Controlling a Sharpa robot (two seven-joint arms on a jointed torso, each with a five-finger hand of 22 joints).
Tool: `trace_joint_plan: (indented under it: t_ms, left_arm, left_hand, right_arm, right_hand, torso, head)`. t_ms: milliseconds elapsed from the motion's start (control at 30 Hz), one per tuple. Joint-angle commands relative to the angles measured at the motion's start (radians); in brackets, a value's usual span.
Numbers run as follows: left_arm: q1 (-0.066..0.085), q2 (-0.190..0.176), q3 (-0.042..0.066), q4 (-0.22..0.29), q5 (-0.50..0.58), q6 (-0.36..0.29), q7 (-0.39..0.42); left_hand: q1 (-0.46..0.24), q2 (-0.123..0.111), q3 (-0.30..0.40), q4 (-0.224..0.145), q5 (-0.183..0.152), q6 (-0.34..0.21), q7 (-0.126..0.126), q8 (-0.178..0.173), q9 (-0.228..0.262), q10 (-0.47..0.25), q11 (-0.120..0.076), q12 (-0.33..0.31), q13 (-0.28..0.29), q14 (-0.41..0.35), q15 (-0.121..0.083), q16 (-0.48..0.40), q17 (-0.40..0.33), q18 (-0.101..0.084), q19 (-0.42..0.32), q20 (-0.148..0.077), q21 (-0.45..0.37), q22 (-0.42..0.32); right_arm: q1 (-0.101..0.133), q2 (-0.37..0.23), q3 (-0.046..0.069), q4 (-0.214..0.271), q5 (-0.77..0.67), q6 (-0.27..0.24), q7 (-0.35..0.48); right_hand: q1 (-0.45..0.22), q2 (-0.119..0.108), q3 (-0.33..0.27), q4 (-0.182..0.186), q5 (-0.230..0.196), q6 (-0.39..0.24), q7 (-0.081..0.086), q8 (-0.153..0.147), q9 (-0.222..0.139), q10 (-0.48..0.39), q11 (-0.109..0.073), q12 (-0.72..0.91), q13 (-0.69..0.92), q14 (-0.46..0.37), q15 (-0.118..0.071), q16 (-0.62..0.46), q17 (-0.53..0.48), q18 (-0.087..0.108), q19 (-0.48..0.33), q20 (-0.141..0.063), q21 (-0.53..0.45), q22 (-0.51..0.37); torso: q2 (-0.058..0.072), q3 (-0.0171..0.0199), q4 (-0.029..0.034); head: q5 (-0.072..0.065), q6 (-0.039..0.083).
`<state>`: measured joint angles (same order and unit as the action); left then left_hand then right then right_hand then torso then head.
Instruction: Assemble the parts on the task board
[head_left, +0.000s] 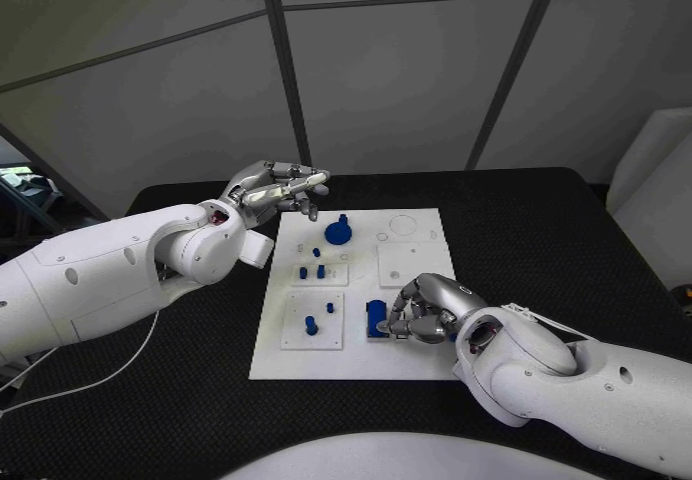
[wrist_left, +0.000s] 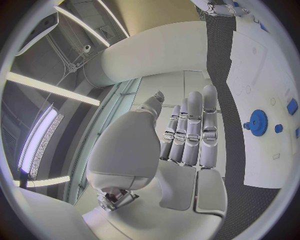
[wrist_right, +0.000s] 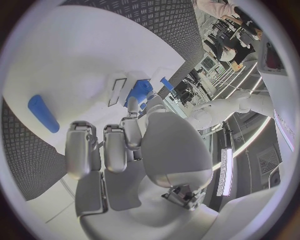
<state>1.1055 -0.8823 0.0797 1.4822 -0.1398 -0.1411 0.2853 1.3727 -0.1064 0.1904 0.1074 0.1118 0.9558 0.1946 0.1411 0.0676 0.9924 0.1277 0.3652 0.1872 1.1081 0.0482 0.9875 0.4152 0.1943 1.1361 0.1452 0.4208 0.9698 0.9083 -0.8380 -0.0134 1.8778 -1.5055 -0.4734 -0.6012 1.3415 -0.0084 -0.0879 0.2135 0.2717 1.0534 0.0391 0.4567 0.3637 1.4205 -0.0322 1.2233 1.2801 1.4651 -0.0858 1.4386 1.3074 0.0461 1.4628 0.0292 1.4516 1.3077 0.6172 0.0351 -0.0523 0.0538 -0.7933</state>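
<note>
My right hand (head_left: 418, 312) sits low on the white board (head_left: 418, 225), fingers curled just beside a blue block (head_left: 376, 318) near its front edge; I judge it is not pinching that piece, though the contact itself is partly hidden. To seat it well, I'd keep the block upright and press straight down without dragging it sideways. My left hand (head_left: 277, 190) hovers at the board's far left corner, fingers apart, holding nothing (I'd leave it there, out of the way). On the board I count one blue gear (head_left: 338, 231), about four small blue pegs (head_left: 310, 324), that one block and a blue cylinder by my right hand. The board lies mid-surface.
</note>
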Motion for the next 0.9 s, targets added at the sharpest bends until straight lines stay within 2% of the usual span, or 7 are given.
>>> trace_joint_plan:
  t_ms: [33,267,367,500,667,767,900]
  left_arm:
    - [0.001,0.0,0.0,0.0,0.002,0.014,0.0]
    - [0.001,-0.003,0.0,0.001,0.002,0.013,-0.001]
    - [0.001,-0.004,0.0,0.0,0.002,0.013,-0.001]
    - [0.001,-0.004,0.0,0.0,0.002,0.013,-0.001]
    - [0.001,-0.004,-0.001,-0.001,0.002,0.013,-0.001]
    - [-0.001,-0.005,-0.001,-0.001,0.002,0.013,-0.001]
    - [-0.002,-0.006,-0.001,-0.001,0.002,0.012,-0.001]
  left_hand:
    - [0.003,0.004,-0.005,0.002,0.001,-0.006,0.001,0.003,0.001,-0.006,-0.003,0.005,0.002,-0.009,0.0,0.004,-0.001,-0.012,0.007,0.0,-0.007,-0.002]
    - [0.004,0.006,-0.007,0.003,0.001,-0.006,0.002,0.004,0.001,-0.007,-0.003,0.006,0.002,-0.01,0.0,0.004,-0.001,-0.012,0.007,0.0,-0.008,-0.002]
    - [0.005,0.006,-0.008,0.003,0.001,-0.007,0.002,0.004,0.001,-0.008,-0.002,0.006,0.002,-0.01,0.0,0.004,-0.002,-0.012,0.007,0.0,-0.008,-0.003]
    - [0.006,0.006,-0.009,0.002,0.001,-0.008,0.002,0.004,0.001,-0.009,-0.002,0.007,0.002,-0.01,0.0,0.004,-0.002,-0.013,0.007,0.001,-0.008,-0.003]
    - [0.006,0.006,-0.009,0.002,0.001,-0.008,0.002,0.004,0.001,-0.009,-0.002,0.007,0.002,-0.01,0.0,0.004,-0.002,-0.013,0.007,0.001,-0.008,-0.003]
    - [0.007,0.007,-0.01,0.002,0.001,-0.009,0.003,0.004,0.0,-0.01,-0.002,0.008,0.002,-0.01,0.001,0.004,-0.002,-0.013,0.008,0.001,-0.009,-0.003]
    - [0.007,0.007,-0.01,0.002,0.001,-0.009,0.003,0.004,0.0,-0.01,-0.002,0.008,0.002,-0.01,0.001,0.004,-0.002,-0.013,0.008,0.001,-0.009,-0.003]
  right_arm:
    - [0.001,-0.007,0.001,-0.006,-0.016,0.006,-0.013]
    - [0.001,-0.026,0.0,0.007,-0.016,0.018,0.008]
    - [0.001,-0.034,0.0,0.013,-0.012,0.016,0.022]
    - [0.001,-0.041,0.0,0.021,-0.004,-0.011,0.048]
    - [0.001,-0.068,0.0,0.04,0.015,-0.068,0.102]
    - [0.001,-0.11,0.0,0.062,0.033,-0.079,0.135]
    - [0.002,-0.175,0.001,0.08,0.065,-0.061,0.158]
  right_hand:
    - [0.029,0.002,0.005,-0.014,-0.028,-0.001,-0.005,0.008,0.003,0.009,-0.004,0.003,0.0,0.069,-0.007,0.004,0.065,-0.01,0.01,-0.005,0.007,0.153]
    - [0.069,-0.026,0.01,-0.044,-0.045,-0.005,-0.003,0.01,0.006,0.007,-0.004,0.0,0.001,0.068,-0.008,0.003,0.064,-0.01,0.008,-0.006,0.005,0.152]
    - [0.07,-0.033,0.009,-0.046,-0.048,-0.006,-0.002,0.01,0.007,0.006,-0.002,-0.002,-0.001,0.068,-0.007,0.002,0.063,-0.009,0.007,-0.006,0.004,0.151]
    - [0.045,-0.044,-0.002,-0.032,-0.052,-0.011,0.005,0.007,0.006,0.0,0.003,-0.013,-0.008,0.067,-0.003,-0.002,0.058,-0.008,0.003,-0.004,-0.001,0.147]
    - [0.019,-0.052,-0.009,-0.01,-0.035,-0.026,0.012,-0.002,0.003,-0.007,0.009,-0.027,-0.017,0.064,0.002,-0.009,0.049,-0.005,-0.005,0.001,-0.01,0.139]
    - [0.018,-0.048,-0.004,-0.001,-0.014,-0.04,0.018,-0.016,-0.002,-0.013,0.014,-0.037,-0.024,0.063,0.006,-0.014,0.042,-0.004,-0.011,0.004,-0.016,0.134]
    - [0.028,-0.037,0.007,0.006,-0.004,-0.079,0.039,-0.063,-0.024,-0.021,0.03,-0.054,-0.034,0.061,0.018,-0.021,0.034,-0.002,-0.017,0.013,-0.024,0.127]
  torso:
    - [0.001,0.0,-0.001]
    - [0.001,0.0003,0.0007]
    - [0.0,0.0008,-0.0011]
    - [0.0,0.0007,-0.0011]
    - [0.0,0.0018,-0.0012]
    - [0.0,0.0021,-0.0023]
    - [-0.002,0.0006,-0.0037]
  head:
    - [-0.001,0.0]
    - [0.0,-0.004]
    - [0.003,-0.003]
    - [0.002,-0.002]
    - [0.002,-0.002]
    - [0.002,-0.002]
    - [-0.001,-0.001]
